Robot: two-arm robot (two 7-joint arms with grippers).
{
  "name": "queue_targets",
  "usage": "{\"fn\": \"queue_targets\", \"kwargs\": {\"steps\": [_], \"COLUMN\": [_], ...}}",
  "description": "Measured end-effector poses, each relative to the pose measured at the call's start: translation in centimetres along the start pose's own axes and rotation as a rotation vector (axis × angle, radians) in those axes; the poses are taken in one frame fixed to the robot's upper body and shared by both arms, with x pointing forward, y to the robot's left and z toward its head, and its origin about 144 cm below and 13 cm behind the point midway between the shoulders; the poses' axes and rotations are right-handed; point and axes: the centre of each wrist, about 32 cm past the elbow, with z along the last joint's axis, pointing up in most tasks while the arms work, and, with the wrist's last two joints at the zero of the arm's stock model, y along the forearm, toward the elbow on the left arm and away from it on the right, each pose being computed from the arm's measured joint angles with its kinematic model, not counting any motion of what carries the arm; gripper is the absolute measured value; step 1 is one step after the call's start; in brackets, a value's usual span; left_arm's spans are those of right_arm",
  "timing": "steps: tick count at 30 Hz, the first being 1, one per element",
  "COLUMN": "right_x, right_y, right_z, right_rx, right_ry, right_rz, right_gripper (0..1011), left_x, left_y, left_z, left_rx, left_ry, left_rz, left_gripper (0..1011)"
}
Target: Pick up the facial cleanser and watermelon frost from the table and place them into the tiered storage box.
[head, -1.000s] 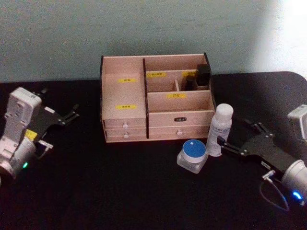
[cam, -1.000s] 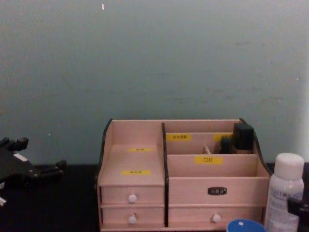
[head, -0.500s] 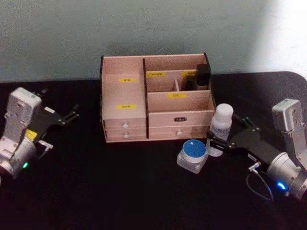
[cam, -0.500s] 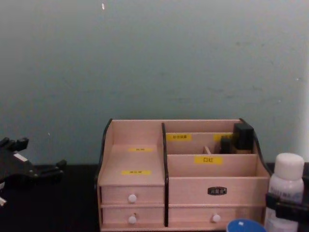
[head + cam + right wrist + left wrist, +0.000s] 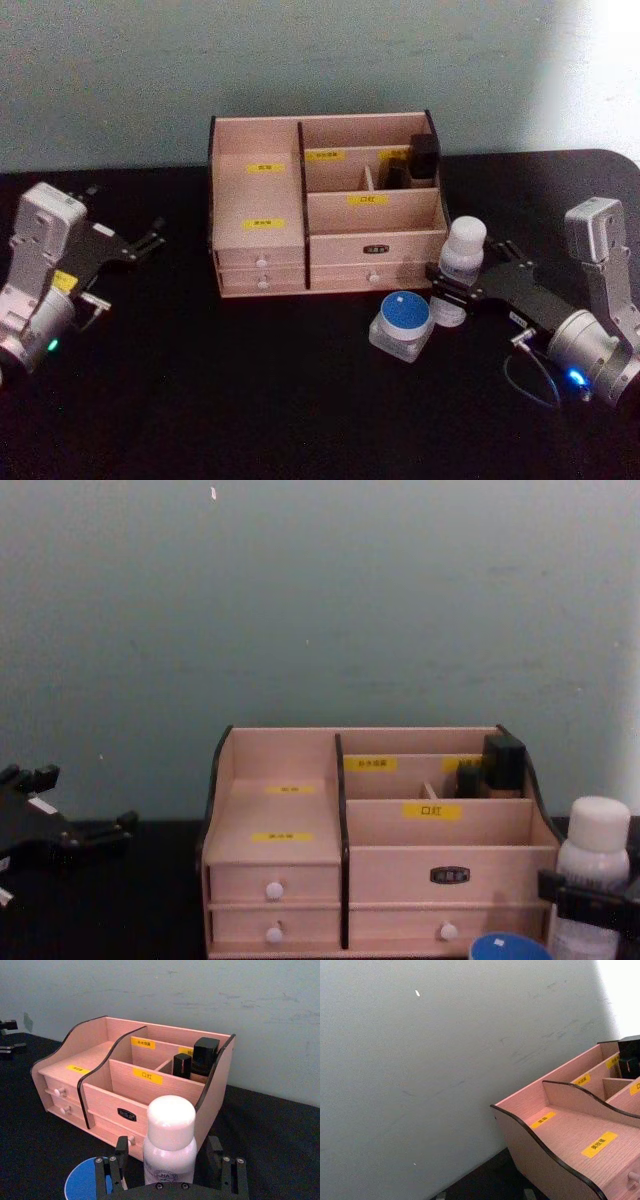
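I have the black, matte table (image 5: pixel 250 410) spread across the whole scene, running up to a pale, scuffed wall at the far side. On it, at the centre and toward the far edge, stands the tiered storage box (image 5: pixel 258 200) (image 5: pixel 285 815) (image 5: pixel 75 1055) (image 5: pixel 560 1135). It is light, smooth-grained wood with dark curved side edges, stepped shelves on its left half, and open rectangular compartments on its right. Small yellow labels sit on the steps and dividers, and shallow drawers with round white knobs run along the near face. The right gripper (image 5: pixel 458 285) (image 5: pixel 168 1152) (image 5: pixel 592 898), black and angular on a silver wrist, reaches in from the right side of the table. Its fingers (image 5: pixel 121 1150) are spread and straddle the white bottle, and in the right wrist view I see a gap on each side, so they are not clamped on it. The left gripper (image 5: pixel 152 235) sits parked at the left side of the table, well apart from the box, with its thin black fingers released. The white bottle (image 5: pixel 462 255) (image 5: pixel 169 1135) (image 5: pixel 596 845) is a smooth plastic cylinder with a rounded white cap. It stands upright on the table just beside the box's near right corner. Just left of it, on the near side of the box, sits a squat clear jar (image 5: pixel 401 322) with a flat, round blue lid. In the box's far right compartment stand a black container with a blocky square cap (image 5: pixel 424 155) (image 5: pixel 205 1057) and a shorter dark one (image 5: pixel 397 172) beside it.
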Motion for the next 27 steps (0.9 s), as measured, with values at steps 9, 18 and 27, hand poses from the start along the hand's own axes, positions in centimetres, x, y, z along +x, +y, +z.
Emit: {"fn": "queue_targets", "kwargs": {"steps": [9,18,27], "right_x": [0.00,-0.03,-0.05], "right_y": [-0.02,-0.04,-0.06], "right_z": [0.02,0.02,0.01], "right_rx": [0.000,0.000,-0.001], "right_ry": [-0.002,-0.002,-0.002], "right_rz": [0.000,0.000,0.000], "right_gripper": [1003,864,624], "left_x": [0.00,0.00,0.00], "left_y": [0.00,0.00,0.00], "left_z": [0.00,0.00,0.00], "left_rx": [0.000,0.000,0.000], "left_ry": [0.000,0.000,0.000], "left_rz": [0.000,0.000,0.000], "left_gripper": [1001,1001,1001]}}
